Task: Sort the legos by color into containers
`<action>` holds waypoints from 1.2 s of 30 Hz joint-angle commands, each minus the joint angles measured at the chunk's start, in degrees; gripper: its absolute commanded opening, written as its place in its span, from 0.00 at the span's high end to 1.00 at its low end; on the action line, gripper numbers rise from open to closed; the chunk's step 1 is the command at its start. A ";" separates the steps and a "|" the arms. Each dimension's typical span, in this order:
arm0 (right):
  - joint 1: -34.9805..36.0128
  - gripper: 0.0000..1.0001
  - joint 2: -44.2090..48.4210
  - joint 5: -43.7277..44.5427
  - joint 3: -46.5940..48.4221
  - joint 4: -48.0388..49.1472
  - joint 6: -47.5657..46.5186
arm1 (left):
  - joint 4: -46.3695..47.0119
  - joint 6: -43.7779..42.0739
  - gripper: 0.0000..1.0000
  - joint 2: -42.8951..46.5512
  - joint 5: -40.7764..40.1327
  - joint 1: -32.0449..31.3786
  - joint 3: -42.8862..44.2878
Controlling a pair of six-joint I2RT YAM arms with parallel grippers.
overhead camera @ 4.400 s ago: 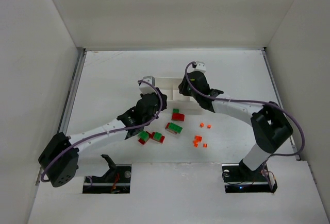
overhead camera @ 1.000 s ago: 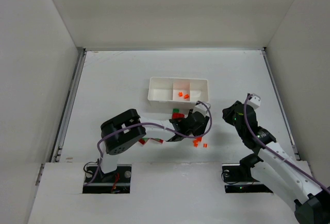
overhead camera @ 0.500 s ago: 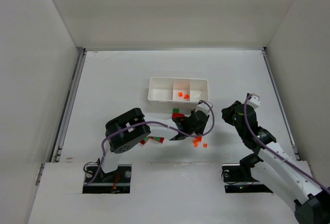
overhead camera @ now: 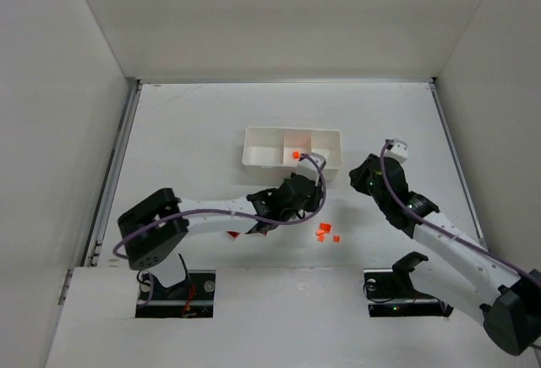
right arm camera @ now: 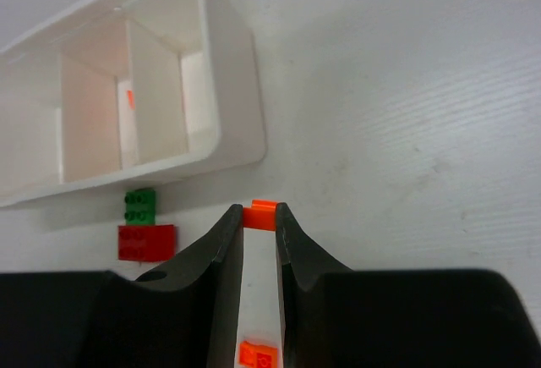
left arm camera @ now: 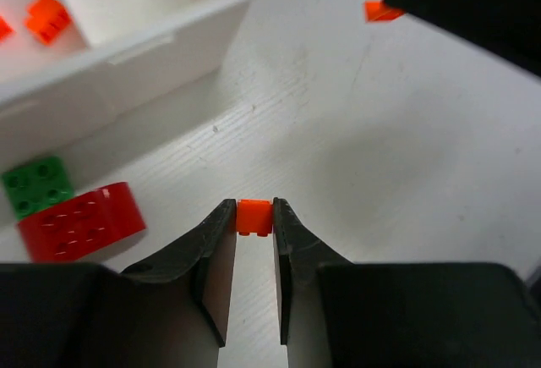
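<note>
The white tray (overhead camera: 270,136) has three compartments; orange pieces (overhead camera: 296,155) lie in its middle one. My left gripper (overhead camera: 314,192) is shut on a tiny orange piece (left arm camera: 254,216), just in front of the tray (left arm camera: 169,42). A green brick (left arm camera: 35,186) and a red brick (left arm camera: 80,222) lie to its left. My right gripper (overhead camera: 362,180) is shut on another orange piece (right arm camera: 260,214) by the tray's right end (right arm camera: 228,89). The green brick (right arm camera: 139,205) and the red brick (right arm camera: 147,241) also show in the right wrist view.
Loose orange pieces (overhead camera: 322,231) lie on the table in front of the tray; one (right arm camera: 258,354) shows under my right fingers. More red bricks (overhead camera: 245,228) are partly hidden under my left arm. White walls enclose the table.
My left gripper has shifted left and up towards the tray, and its arm has swung left. My right gripper has moved up and left towards the tray's right end.
</note>
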State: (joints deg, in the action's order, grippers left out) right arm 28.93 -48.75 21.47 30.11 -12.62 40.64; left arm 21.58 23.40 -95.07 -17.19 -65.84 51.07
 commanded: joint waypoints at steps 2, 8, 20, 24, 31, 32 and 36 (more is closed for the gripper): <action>4.06 0.78 -8.00 -0.38 9.60 9.45 -2.85 | 2.94 3.14 0.82 12.25 -3.19 3.04 -5.53; 7.50 0.78 -24.08 -2.22 19.45 14.90 -4.87 | 1.62 5.51 0.80 23.51 -5.40 8.75 -11.86; 7.76 0.71 -43.97 -5.22 32.91 17.90 -5.57 | 1.09 6.31 0.79 23.97 -1.71 16.23 -10.03; 7.76 0.54 -42.66 -4.87 31.95 18.60 -5.31 | 2.49 6.48 0.79 20.46 -1.35 16.50 -7.30; 7.76 0.68 -27.04 -0.21 18.70 18.07 -4.70 | 4.08 5.96 0.78 13.17 -1.09 17.81 -2.30; 8.03 0.72 -24.23 0.40 15.45 17.81 -3.91 | 4.08 5.78 0.77 11.67 -1.09 17.81 -1.25; 11.53 0.83 -14.56 3.30 4.72 12.29 1.00 | 3.29 2.98 0.75 5.17 -1.00 17.81 4.03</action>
State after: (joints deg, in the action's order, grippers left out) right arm 37.74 -67.37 21.28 40.32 3.05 37.82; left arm 22.57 28.62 -87.48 -18.41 -48.16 50.70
